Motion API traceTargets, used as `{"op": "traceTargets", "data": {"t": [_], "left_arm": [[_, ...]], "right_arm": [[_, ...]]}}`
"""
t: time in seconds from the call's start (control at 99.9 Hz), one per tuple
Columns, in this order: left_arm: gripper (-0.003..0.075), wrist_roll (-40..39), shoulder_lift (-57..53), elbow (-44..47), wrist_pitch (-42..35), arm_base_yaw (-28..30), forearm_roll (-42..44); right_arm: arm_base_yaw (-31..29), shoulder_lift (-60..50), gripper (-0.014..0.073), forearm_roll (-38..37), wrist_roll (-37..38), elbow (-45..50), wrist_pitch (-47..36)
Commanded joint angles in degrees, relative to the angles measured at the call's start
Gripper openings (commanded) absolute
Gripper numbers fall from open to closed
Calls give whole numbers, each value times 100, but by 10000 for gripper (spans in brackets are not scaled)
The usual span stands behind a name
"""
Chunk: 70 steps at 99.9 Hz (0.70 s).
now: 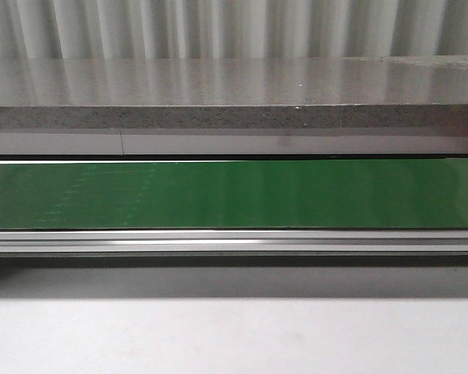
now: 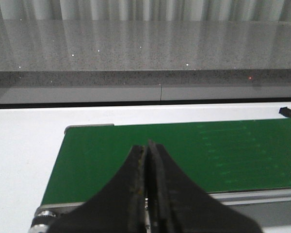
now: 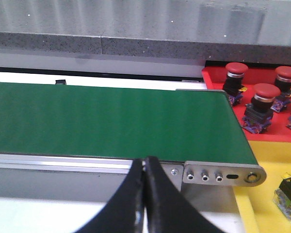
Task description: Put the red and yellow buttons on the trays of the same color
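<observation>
The green belt (image 1: 234,193) before me carries no button, so I judge waiting over it the right step. Red buttons (image 3: 262,99) already sit in the red tray (image 3: 218,80), one yellow button (image 3: 290,194) in the yellow tray (image 3: 262,153). My left hand (image 2: 146,148) and right hand (image 3: 144,162) are both closed and empty; I'd open one only when a button arrives.

The front camera looked low and level across the green conveyor belt (image 1: 234,195) toward a grey ledge (image 1: 234,93). Each wrist camera sat close above one belt end, perhaps tilted down; all three views shared the belt.
</observation>
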Motion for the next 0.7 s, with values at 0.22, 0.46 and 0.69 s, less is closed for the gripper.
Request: {"op": "traceTargets", "data": {"t": [0.22,0.46,0.69], "left_arm": [[-20,-21,-805,887,-989,-54,-8],[-20,-21,-1125,1110,-984,-54,-42],[-20,-21,-1125,1110,-984,-54,-42]], "right_arm": [[-5,-95,-67,-55,-17,5,-499],[-5,-95,-67,-55,-17,5,-499],[-5,-95,-67,-55,-17,5,-499]]}}
